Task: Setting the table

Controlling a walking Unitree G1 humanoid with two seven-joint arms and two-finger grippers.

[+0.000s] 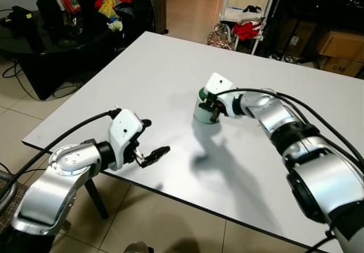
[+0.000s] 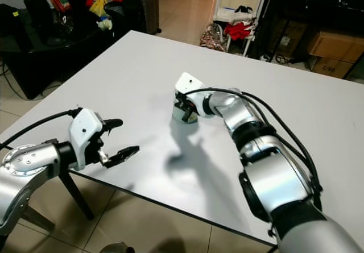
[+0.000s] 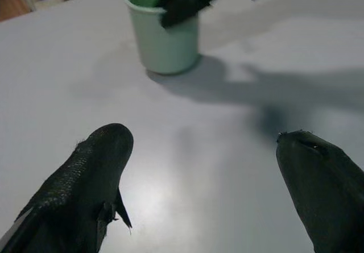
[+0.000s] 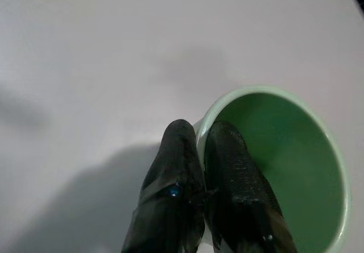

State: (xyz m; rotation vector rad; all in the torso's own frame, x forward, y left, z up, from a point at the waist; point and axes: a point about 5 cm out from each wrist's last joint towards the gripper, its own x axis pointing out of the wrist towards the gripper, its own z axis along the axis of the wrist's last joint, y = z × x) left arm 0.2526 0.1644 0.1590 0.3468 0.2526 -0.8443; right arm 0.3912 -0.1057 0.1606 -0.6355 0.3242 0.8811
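Cup (image 1: 203, 112), pale green, stands upright on the white table (image 1: 142, 71), near the table's middle and a little toward the near edge. We see it at about 11 o'clock in the left wrist view, with its rim partly hidden by the black fingers.

Right gripper (image 1: 212, 106) sits on the cup's rim from the 3 o'clock side of the head view. In the right wrist view its two fingers (image 4: 176, 173) are pinched on the cup wall, one outside, one inside the green bowl, with only the rim between them. So we note it as clamped on the cup. The right arm (image 1: 284, 133) reaches in from 4 o'clock across the table, cables running along it.

Left gripper (image 1: 149, 142) hovers at the table's near edge, at about 8 o'clock from the cup and well apart from it. Its fingers (image 3: 85, 179) are spread wide, with nothing between them but bare table top. It points toward the cup.

Beyond the far edge we see a dark low table (image 1: 51, 48) at 10 o'clock, a shelf with red cloth (image 1: 247, 28) at 1 o'clock, and tiled floor (image 1: 170, 219) below.
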